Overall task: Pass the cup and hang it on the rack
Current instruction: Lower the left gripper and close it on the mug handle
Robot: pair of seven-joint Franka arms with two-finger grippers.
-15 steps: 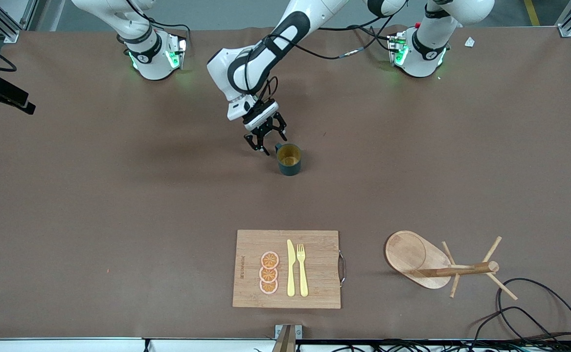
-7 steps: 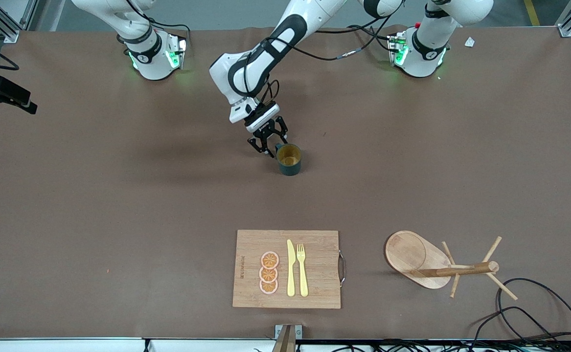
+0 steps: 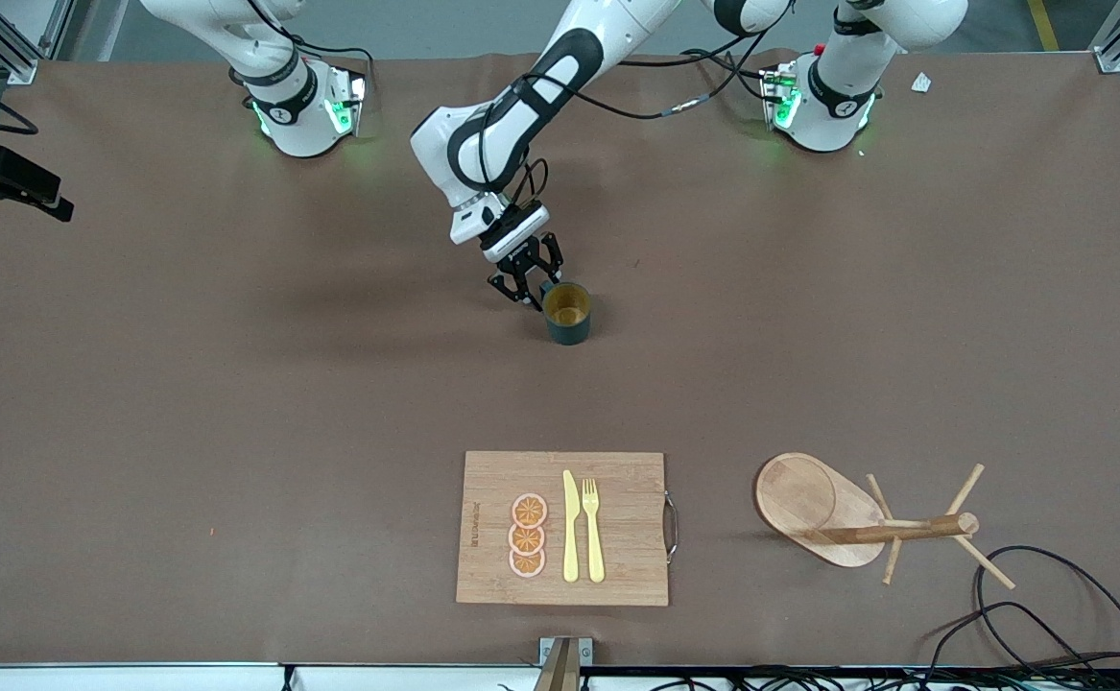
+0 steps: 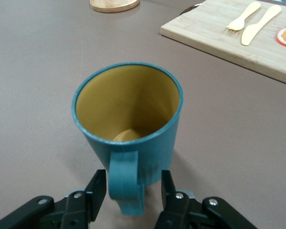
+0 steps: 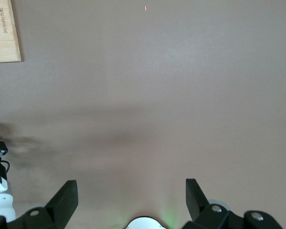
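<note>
The dark teal cup (image 3: 567, 312) stands upright mid-table, its yellowish inside showing, its handle toward the robots' bases. My left gripper (image 3: 527, 285) is low at that handle. In the left wrist view the cup (image 4: 128, 109) fills the middle. The left gripper (image 4: 131, 187) is open, with one finger (image 4: 96, 190) on each side of the handle and small gaps between. The wooden rack (image 3: 814, 504) is near the front camera toward the left arm's end. My right gripper (image 5: 131, 193) is open and empty high over bare table; it waits.
A bamboo cutting board (image 3: 617, 480) with a yellow knife (image 3: 570, 528), fork (image 3: 593, 528) and orange slices (image 3: 528, 536) lies nearer the front camera than the cup. Black cables (image 3: 1049, 614) lie by the rack at the table's edge.
My left gripper has moved closer to the cup, bringing its fingers to either side of the handle. The cup, the rack and the right arm have not moved.
</note>
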